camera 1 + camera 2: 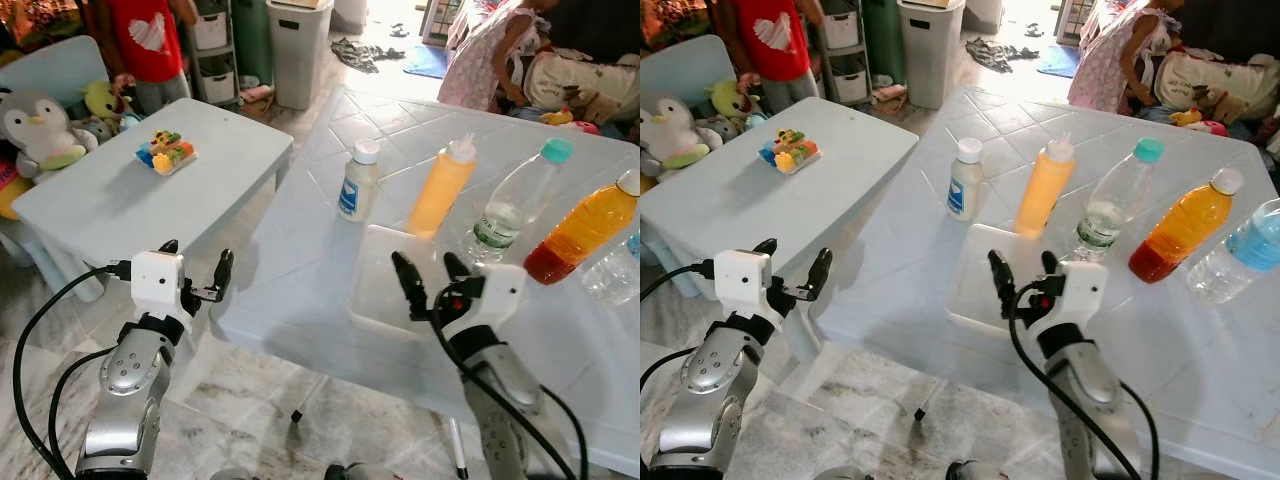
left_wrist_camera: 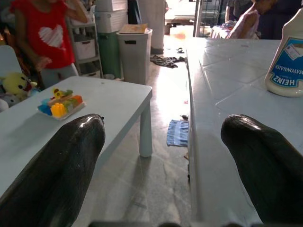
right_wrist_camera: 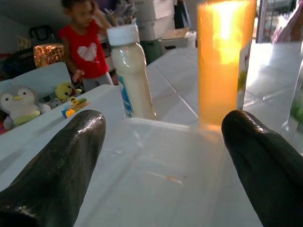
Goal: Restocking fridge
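Note:
On the pale blue table (image 1: 330, 200) stand a white mayonnaise bottle (image 1: 358, 181), an orange squeeze bottle (image 1: 441, 187), a clear bottle with a teal cap (image 1: 515, 205), an orange-and-red drink bottle (image 1: 582, 229) and a clear water bottle (image 1: 618, 268) at the right edge. A clear shallow plastic tray (image 1: 385, 290) lies in front of them. My right gripper (image 1: 432, 272) hovers open over the tray, facing the orange squeeze bottle (image 3: 222, 61) and mayonnaise (image 3: 129, 71). My left gripper (image 1: 197, 263) is open beside the table's left edge, over the gap to the small table.
A small low table (image 1: 140, 190) with a toy block plate (image 1: 166, 151) stands to the left. A person in a red shirt (image 1: 140, 40) and plush toys (image 1: 40, 130) are behind it. A bin (image 1: 298, 50) stands farther back, and another person (image 1: 490, 50) beyond the big table.

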`<state>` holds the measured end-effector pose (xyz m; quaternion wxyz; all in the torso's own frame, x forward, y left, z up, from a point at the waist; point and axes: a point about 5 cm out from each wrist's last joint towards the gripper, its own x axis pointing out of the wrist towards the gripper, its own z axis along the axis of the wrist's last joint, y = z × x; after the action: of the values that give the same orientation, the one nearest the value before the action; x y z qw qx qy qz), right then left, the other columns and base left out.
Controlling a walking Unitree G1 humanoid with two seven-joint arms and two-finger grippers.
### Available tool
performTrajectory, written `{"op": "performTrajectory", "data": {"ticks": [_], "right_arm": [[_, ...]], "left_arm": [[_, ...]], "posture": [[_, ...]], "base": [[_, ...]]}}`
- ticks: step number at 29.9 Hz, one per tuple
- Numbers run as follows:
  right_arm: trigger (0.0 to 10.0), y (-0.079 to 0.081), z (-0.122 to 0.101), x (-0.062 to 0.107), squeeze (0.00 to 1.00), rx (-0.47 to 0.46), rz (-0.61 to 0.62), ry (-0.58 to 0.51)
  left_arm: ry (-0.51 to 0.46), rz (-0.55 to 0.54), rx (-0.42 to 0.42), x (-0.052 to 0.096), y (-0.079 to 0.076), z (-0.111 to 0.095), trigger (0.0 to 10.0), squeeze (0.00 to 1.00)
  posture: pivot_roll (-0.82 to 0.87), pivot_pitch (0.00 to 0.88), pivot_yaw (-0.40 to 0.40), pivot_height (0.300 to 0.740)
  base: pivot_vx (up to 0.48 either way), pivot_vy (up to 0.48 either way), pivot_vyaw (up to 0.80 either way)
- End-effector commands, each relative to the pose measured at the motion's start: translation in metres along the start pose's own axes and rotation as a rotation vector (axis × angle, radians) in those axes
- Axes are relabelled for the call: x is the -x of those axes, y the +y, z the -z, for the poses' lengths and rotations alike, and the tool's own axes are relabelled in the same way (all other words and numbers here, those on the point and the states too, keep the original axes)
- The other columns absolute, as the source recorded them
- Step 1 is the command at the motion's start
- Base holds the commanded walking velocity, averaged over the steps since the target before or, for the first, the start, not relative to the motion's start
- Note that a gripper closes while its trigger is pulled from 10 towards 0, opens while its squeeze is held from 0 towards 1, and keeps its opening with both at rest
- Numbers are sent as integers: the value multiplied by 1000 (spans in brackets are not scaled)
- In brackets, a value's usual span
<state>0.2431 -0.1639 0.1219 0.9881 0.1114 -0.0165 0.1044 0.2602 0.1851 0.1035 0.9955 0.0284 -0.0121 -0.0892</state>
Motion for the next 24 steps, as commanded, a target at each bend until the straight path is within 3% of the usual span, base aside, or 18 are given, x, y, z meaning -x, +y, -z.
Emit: {"op": "performTrajectory", "data": {"ticks": [1, 5, 7, 10, 12, 18, 24], "right_arm": [[10000, 0, -11, -2, 0, 24, -3, -38], [10000, 0, -28, -3, 0, -31, 29, -82], [10000, -4, -25, 7, 0, -83, 60, -49], [10000, -10, -11, 20, 0, -42, 80, 15], [10000, -14, -4, 23, 0, -68, 100, 39], [10000, -18, 11, 20, 0, -147, 114, 117], [10000, -5, 26, 10, 0, -303, 11, 183]], "left_arm": [[-7, 13, -7, -4, -3, -2, 10000, 0], [-10, 17, -2, -6, -4, -1, 10000, 0], [-8, 28, 1, -7, -6, 0, 10000, 0], [-8, 34, 3, -9, -7, -1, 10000, 0], [-8, 36, 3, -11, -7, -1, 10000, 0], [-9, 48, 1, -11, -9, 0, 10000, 0], [-8, 48, 3, -6, -12, 1, 10000, 0]], "posture": [[-19, 18, -27, 740], [-34, 11, -25, 740], [-39, 12, -23, 740], [-54, 20, -17, 740], [-58, 20, -17, 740], [-56, 24, -13, 740], [-29, 26, -22, 740]], "base": [[0, 0, 0], [0, 0, 0], [0, 0, 0], [0, 0, 0], [0, 0, 0], [0, 0, 0], [0, 0, 0]]}}
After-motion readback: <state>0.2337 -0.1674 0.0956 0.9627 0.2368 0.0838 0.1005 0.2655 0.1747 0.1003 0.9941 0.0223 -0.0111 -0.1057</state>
